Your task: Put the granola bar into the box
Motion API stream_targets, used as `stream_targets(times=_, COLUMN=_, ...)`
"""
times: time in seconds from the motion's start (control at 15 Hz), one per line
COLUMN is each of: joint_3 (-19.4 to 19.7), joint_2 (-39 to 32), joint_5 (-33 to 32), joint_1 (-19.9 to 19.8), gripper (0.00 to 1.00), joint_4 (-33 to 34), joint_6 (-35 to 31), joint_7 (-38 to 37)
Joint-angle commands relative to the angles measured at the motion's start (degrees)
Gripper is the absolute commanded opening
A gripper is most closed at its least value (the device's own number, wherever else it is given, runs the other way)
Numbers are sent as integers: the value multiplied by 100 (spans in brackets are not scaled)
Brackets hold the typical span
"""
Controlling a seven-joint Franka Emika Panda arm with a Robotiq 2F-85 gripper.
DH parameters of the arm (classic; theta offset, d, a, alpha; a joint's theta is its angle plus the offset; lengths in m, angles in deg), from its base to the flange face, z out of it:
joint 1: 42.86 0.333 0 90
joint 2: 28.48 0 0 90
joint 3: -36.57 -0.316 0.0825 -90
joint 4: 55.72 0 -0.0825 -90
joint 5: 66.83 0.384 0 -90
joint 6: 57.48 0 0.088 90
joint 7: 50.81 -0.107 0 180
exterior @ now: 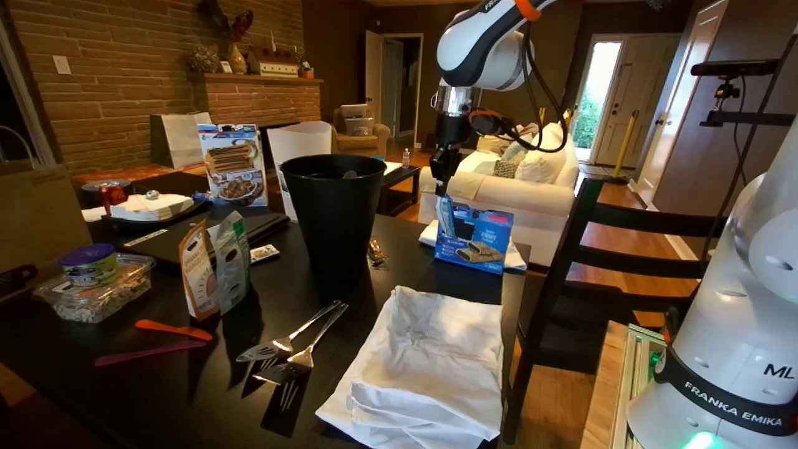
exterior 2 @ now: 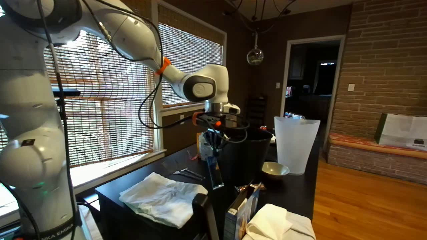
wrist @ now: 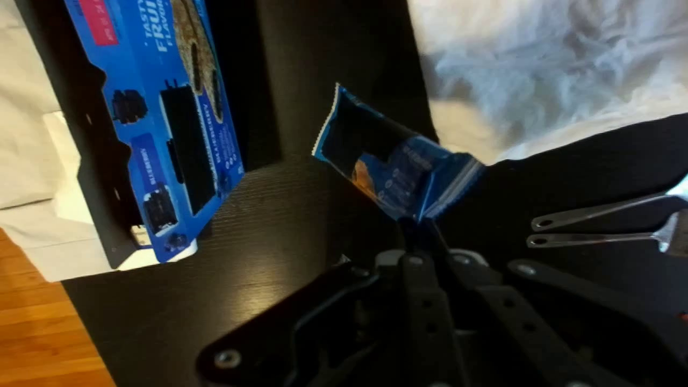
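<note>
Near the box [exterior: 477, 242], in an exterior view: end effector [exterior: 442, 188] clamped on granola bar [exterior: 445, 215]; likely transfer step, next calls for bringing it over the opening | in an exterior view: granola bar [exterior 2: 215, 171] hangs below end effector | wrist view: it juts out ahead, apart from box.

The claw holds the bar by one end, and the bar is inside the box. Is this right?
The bar is outside the box, not inside: the wrist view shows a gap between them. The claw does hold it by one end.
</note>
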Motion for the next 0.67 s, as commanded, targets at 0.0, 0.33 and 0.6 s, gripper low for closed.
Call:
stream_targets(times=0.0, joint_3=175, joint_2=105, joint_5=736, joint_1=-94, gripper=0, joint_4=506, joint_6=916, joint_7=1047)
stream_targets(times=0.33, joint_3=437, joint_2=-48, joint_5=702, joint_1=-271, gripper=0, joint_4=1080, joint_6=1726, joint_7=2025)
stream_targets(times=0.6, joint_3=579, joint_2=-203, joint_5=725, joint_1=-433, gripper=0, joint_4=1416, joint_6=2072, joint_7=2464)
